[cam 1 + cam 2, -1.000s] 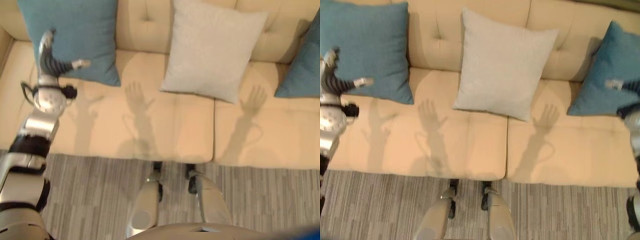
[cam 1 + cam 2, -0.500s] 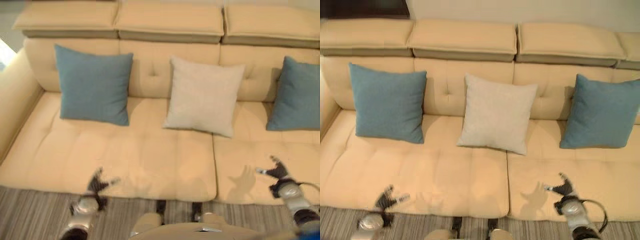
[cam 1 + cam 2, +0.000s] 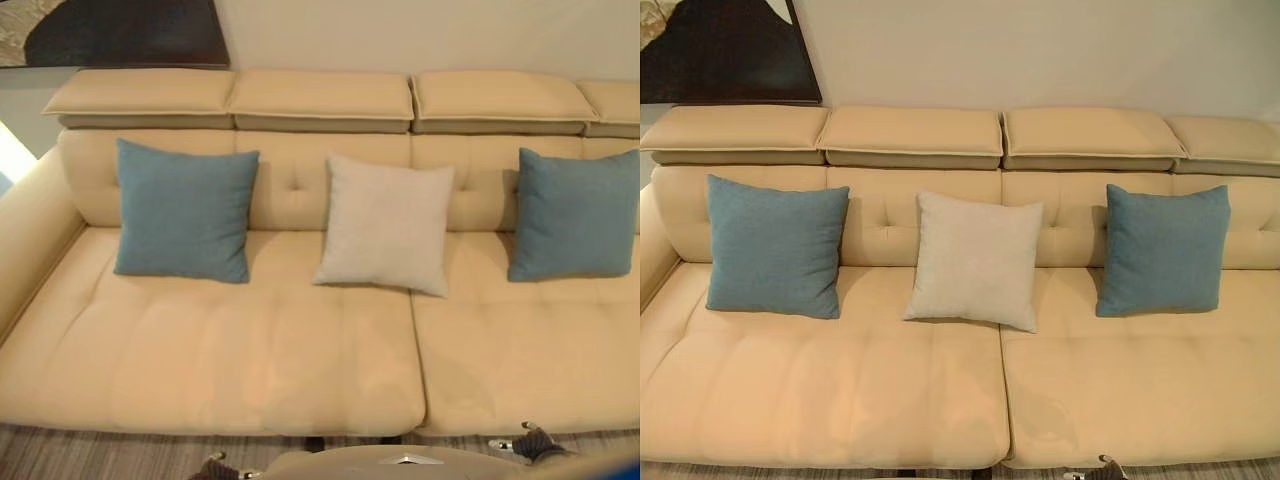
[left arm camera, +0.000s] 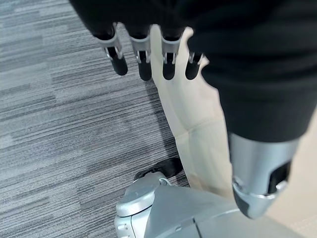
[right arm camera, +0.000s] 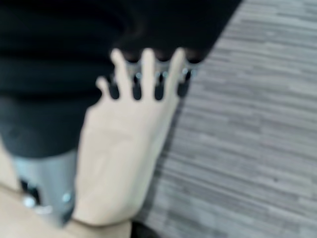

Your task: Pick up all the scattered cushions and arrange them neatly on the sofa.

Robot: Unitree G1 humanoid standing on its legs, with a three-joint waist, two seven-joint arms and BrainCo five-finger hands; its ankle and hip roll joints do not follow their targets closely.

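Three cushions stand upright against the back of the cream sofa (image 3: 250, 350): a teal cushion (image 3: 185, 210) on the left, a light grey cushion (image 3: 385, 225) in the middle and a second teal cushion (image 3: 575, 215) on the right. My left hand (image 3: 215, 468) hangs low in front of the seat's front edge, and so does my right hand (image 3: 530, 442). In the left wrist view the left hand's fingers (image 4: 143, 57) are straight and hold nothing. The right hand's fingers (image 5: 158, 89) are straight too, also without anything in them, with the sofa's front edge behind them.
Grey striped carpet (image 4: 59, 114) lies in front of the sofa. The sofa's left armrest (image 3: 30, 240) rises at the left. A dark picture (image 3: 110, 30) hangs on the wall above the headrests (image 3: 320, 95).
Both hands have left the outer teal cushions and dropped to the sofa's front edge. The camera has pulled back and tilted up, now taking in the whole sofa back and wall.
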